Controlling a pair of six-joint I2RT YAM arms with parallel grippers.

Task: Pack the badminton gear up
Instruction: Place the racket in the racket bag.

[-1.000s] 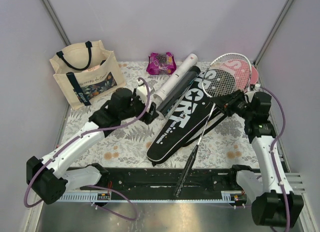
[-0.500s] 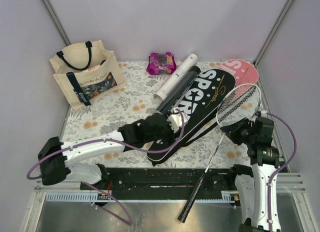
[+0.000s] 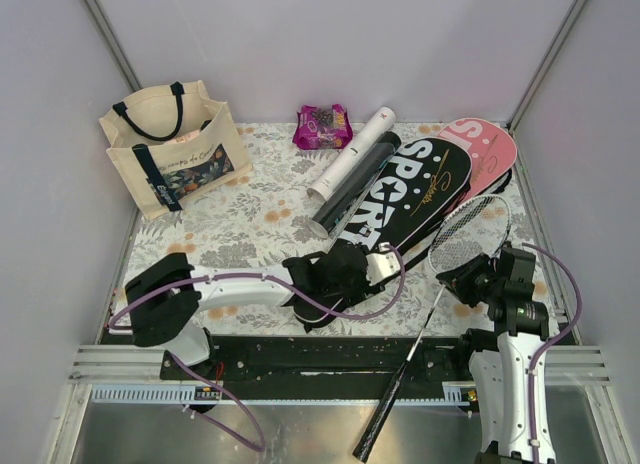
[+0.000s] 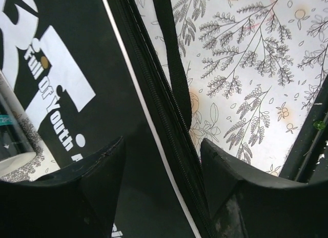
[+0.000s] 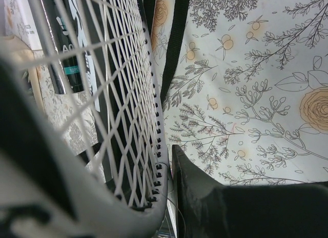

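The left pincer (image 4: 161, 151) is held apart astride the zip edge of the black cover (image 3: 400, 199); the right pincer (image 3: 463, 281) is seemingly clamped on the racket (image 3: 470, 234).

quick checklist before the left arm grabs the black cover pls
1. Left gripper open around the zipper edge of the black racket-shaped SPORT cover: ok, one finger on each side, not clamped.
2. Right gripper holding the white-framed racket: ok, shut on the head's rim.
3. Cover's zipper open enough to take the racket: cannot tell.
4. Racket handle inside the flower-patterned table: not ok, it juts past the near edge.
5. Cover free to lift: cannot tell, the long black tube lies close along its left side.
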